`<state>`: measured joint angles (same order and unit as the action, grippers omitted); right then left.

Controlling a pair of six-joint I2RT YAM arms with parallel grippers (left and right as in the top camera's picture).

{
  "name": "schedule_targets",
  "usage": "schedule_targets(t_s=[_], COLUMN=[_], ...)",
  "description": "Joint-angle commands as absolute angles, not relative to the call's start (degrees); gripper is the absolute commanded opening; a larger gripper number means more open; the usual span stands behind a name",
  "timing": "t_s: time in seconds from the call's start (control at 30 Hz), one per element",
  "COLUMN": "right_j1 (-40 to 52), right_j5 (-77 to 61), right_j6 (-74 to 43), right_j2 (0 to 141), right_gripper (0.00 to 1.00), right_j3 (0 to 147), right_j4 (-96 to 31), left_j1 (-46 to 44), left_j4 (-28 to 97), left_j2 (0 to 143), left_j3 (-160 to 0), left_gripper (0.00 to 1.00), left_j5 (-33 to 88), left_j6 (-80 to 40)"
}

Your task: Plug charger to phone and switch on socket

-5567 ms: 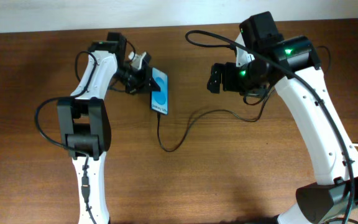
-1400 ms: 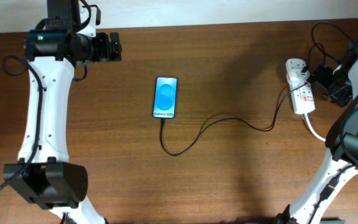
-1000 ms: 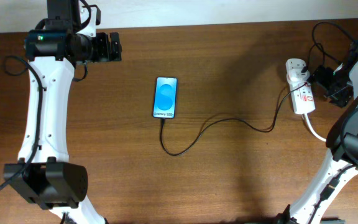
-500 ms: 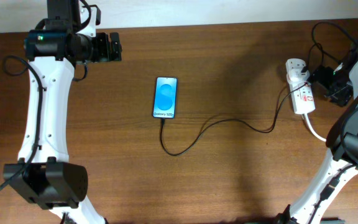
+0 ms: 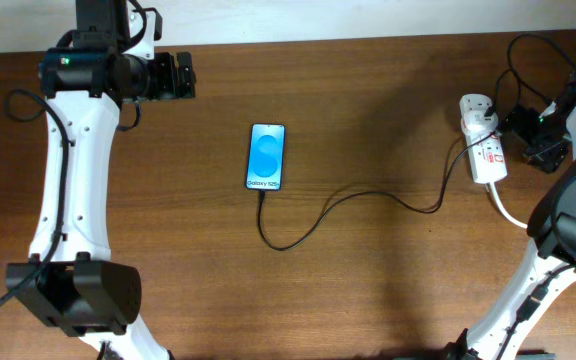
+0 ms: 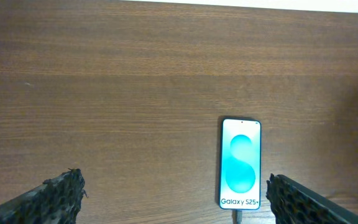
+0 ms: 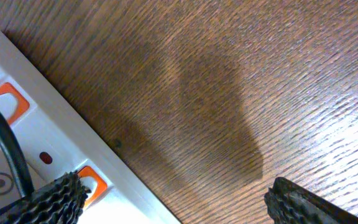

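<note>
The phone (image 5: 267,157) lies screen-up near the middle of the desk (image 5: 368,300). The charger (image 5: 318,215) is seated in its lower edge and loops right to the socket (image 5: 486,155) (at the desk's right side). The left hand (image 6: 176,205) hovers spread wide, well apart from the phone. The right hand (image 7: 173,202) is spread too, just beside the socket, one finger (image 7: 55,199) near an orange-marked switch (image 7: 92,180)
</note>
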<state>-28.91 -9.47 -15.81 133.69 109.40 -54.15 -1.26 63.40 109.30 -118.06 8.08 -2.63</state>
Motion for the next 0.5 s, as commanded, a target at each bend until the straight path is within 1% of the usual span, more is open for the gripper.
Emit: schedule_targets(t_s=[0.0,0.33,0.47], right_j1=[-26.2,-25.5,-23.7], right_j5=[-20.0,-22.0,-18.2], right_j6=[-13.7,-11.9,-11.1], right_j2=[135.2,135.2,135.2], right_gripper=[0.98,0.98,0.98], right_j3=[110.1,110.1,110.1], right_j4=[-54.2,-54.7,-54.8], left_j1=[-1.2,-1.2,-1.2], left_j4=[63.5,63.5,63.5], left_j2=[109.8,109.8,109.8], left_j3=[-117.9,-117.9,-117.9], left_gripper=[0.99,0.99,0.99], left_j5=[7.6,7.6,7.6], left_j6=[-2.3,-2.3,-2.3])
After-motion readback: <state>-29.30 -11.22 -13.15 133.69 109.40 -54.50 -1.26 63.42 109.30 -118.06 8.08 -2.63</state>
